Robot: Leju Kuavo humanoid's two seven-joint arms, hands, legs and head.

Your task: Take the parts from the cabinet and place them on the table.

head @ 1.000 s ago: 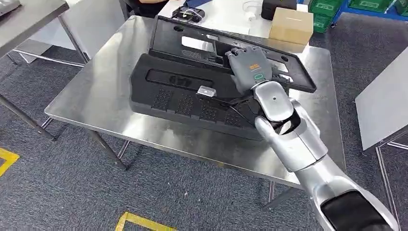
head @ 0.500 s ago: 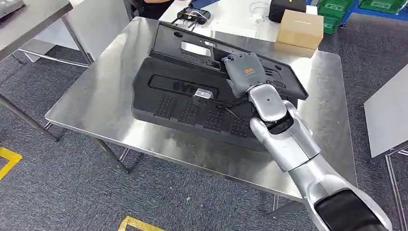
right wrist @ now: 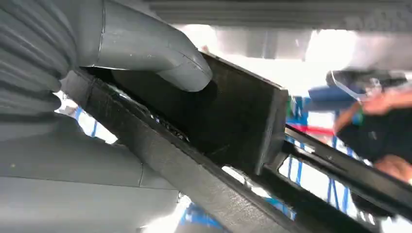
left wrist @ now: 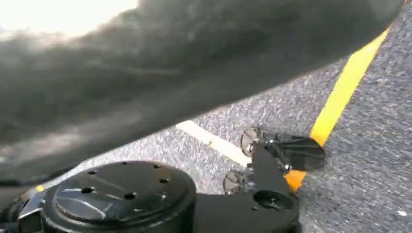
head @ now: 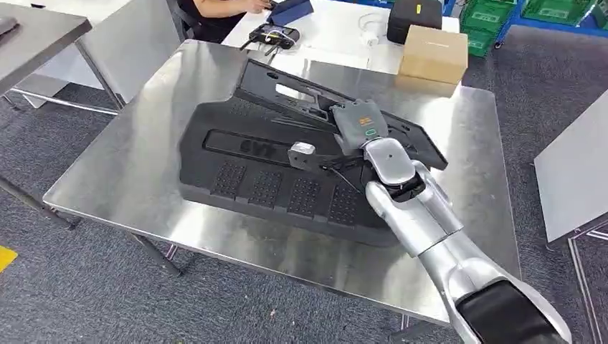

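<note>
A large black moulded panel lies flat on the steel table. Across its far edge a thinner black frame part leans at a tilt. My right hand grips that frame near its middle. In the right wrist view the grey thumb presses on the frame's flat black edge. A blurred grey mass, probably my left hand, hangs over the carpet in the left wrist view, and its fingers are unreadable.
The small grey block over the panel is part of my right wrist's camera mount. A cardboard box stands at the table's far right. A person sits at a white desk beyond. Other steel tables flank left and right.
The head view has shifted, so the table sits lower and further left in the picture. My right hand still grips the frame, which now looks tilted more steeply over the panel.
</note>
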